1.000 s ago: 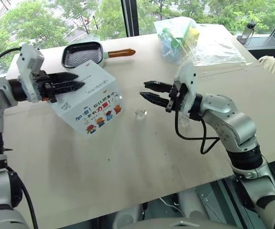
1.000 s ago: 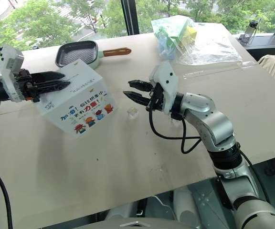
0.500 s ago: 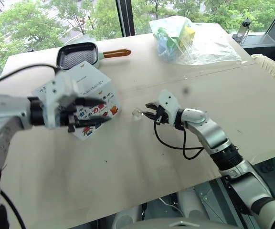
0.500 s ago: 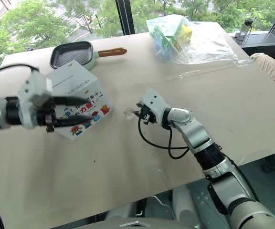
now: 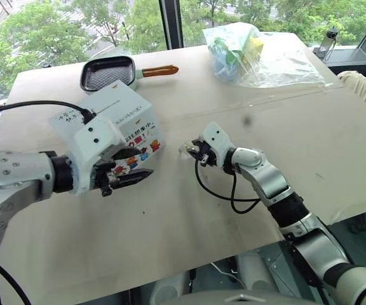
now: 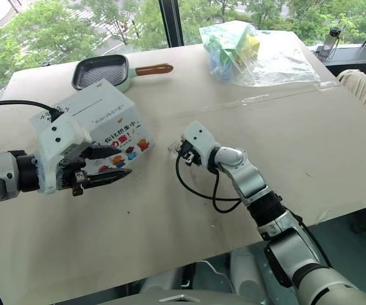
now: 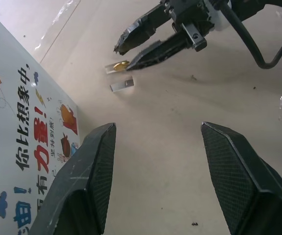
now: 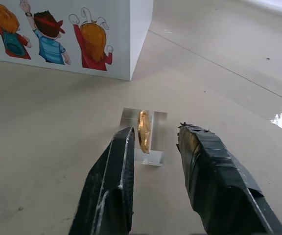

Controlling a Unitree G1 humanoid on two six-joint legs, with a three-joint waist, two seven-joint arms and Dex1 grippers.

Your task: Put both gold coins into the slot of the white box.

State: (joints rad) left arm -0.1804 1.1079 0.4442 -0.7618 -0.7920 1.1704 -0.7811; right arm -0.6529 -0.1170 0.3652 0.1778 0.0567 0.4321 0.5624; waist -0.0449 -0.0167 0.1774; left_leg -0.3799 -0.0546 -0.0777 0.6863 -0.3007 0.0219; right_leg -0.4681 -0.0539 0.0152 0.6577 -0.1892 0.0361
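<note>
1. The right gripper (image 8: 153, 142) is low over the table (image 5: 189, 222), just off the right corner of the white box (image 5: 110, 124). Its two black fingers (image 8: 114, 181) stand a little apart, with a narrow gap between the tips, and they grip nothing.
2. A gold coin (image 8: 144, 131) stands on edge in a small clear block (image 8: 148, 144) just past those fingertips, in line with the gap. The tips are near it, one on each side, but do not clamp it.
3. In the left wrist view a second clear piece (image 7: 122, 85) lies just beside the coin's block, on the table between the right gripper and the box.
4. The left gripper (image 5: 129, 175) hovers in front of the box's cartoon face, its fingers spread wide and empty, pointing towards the right gripper.
5. The slot (image 5: 107, 105) is a thin dark line across the top face of the box, behind the left gripper.
6. A pan (image 5: 110, 72) and a clear bag (image 5: 259, 54) lie at the far side of the table, well away from both grippers.
</note>
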